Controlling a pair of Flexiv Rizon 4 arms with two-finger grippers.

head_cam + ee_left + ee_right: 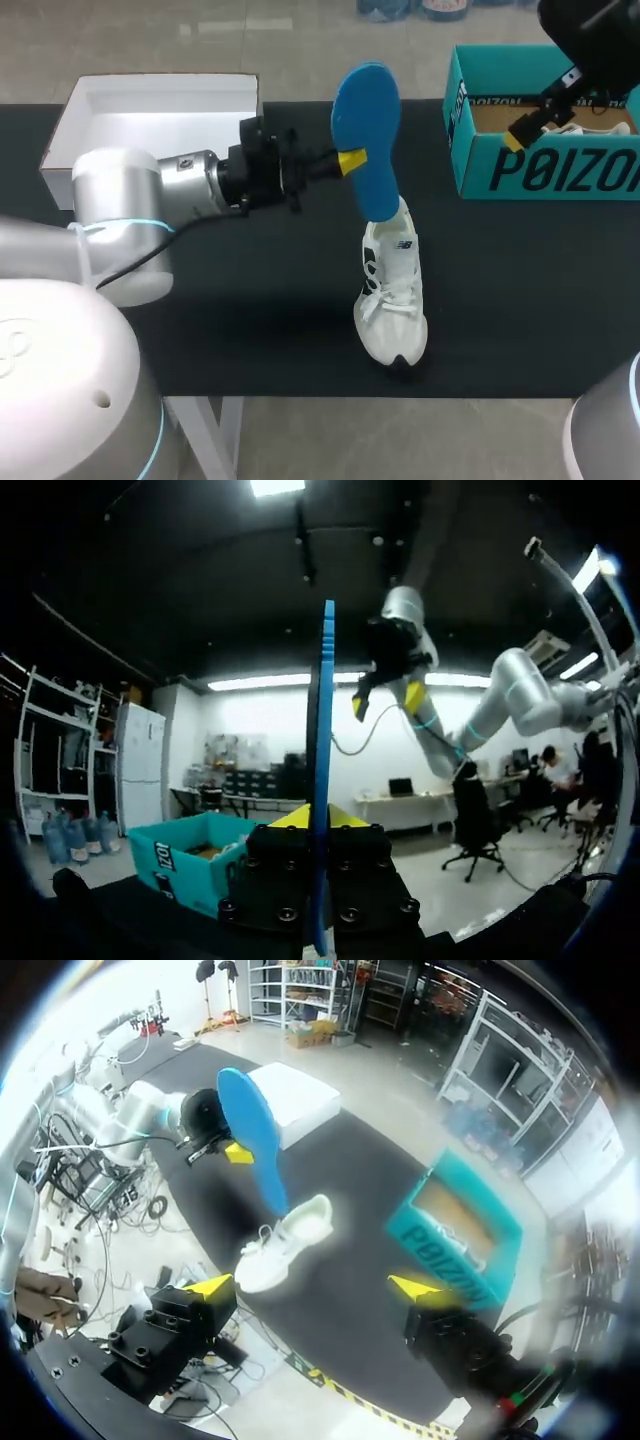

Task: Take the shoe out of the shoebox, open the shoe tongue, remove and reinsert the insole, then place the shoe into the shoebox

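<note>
Head view | left tool (pixel 350 160) pinches the blue insole (pixel 368 130) mid-edge, lower end at the white sneaker's (pixel 392 300) opening on the worktop (pixel 250 320) | right tool (pixel 315 1288) spread wide, empty, above the teal shoebox (pixel 520 170) | insole looks light and floppy, so grip it nearer the lower end to steer it.

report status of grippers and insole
Left gripper shut on insole, held on end above shoe. Right gripper open, empty, high by shoebox. Nothing blocking.

Silver-white arm (pixel 130 190), black end effector (pixel 356 160), yellow tips (pixel 349 160), black cable (pixel 140 262)
</note>
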